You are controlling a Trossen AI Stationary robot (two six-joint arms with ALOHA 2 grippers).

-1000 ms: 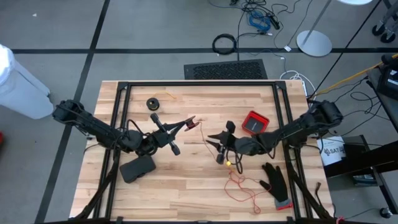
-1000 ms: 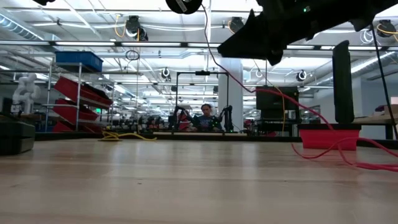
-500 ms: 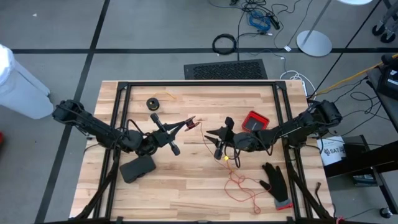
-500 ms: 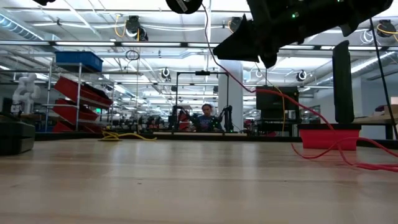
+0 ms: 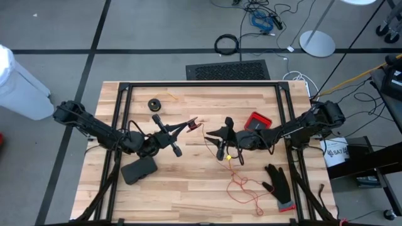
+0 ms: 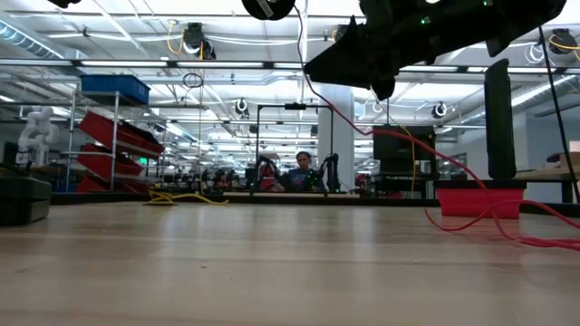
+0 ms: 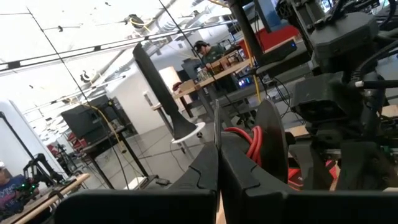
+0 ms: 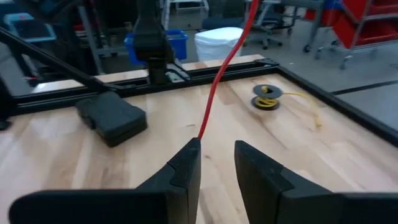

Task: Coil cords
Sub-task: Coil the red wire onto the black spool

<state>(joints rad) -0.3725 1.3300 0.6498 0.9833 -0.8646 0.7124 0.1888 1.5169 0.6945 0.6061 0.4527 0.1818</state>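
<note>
The red cord (image 5: 205, 141) runs from my left gripper (image 5: 193, 123), which is shut on its spool above the table's middle, down past my right gripper (image 5: 212, 134) to a loose tangle (image 5: 245, 185) lying on the wood near the front right. My right gripper (image 8: 217, 146) stands open, lifted off the table, with a clear gap between its fingers. In the left wrist view, several red strands (image 7: 247, 142) show wound on the spool at my left gripper's fingertips. The yellow cord's black spool (image 5: 154, 104) lies flat at the far left, a short tail (image 8: 308, 102) trailing from it. My left gripper pinches the red cord's spool (image 5: 198, 123) between its two shut fingers, held level above the table; the cord hangs down from there. My right gripper meets the red cord (image 8: 208, 106) only at the tip of one finger (image 8: 194, 149). The cord comes down slanting to that tip and is not between the fingers.
A black box (image 5: 138, 169) lies at the front left, a red tray (image 5: 257, 122) at the right, and a black glove (image 5: 277, 183) at the front right beside the cord tangle. A dark metal frame (image 5: 201, 85) rims the table.
My right gripper has moved a little toward the table's far edge and turned slightly, its fingers keeping the same gap. The red cord's stretch between the two grippers has shifted with it. My left gripper has kept still.
</note>
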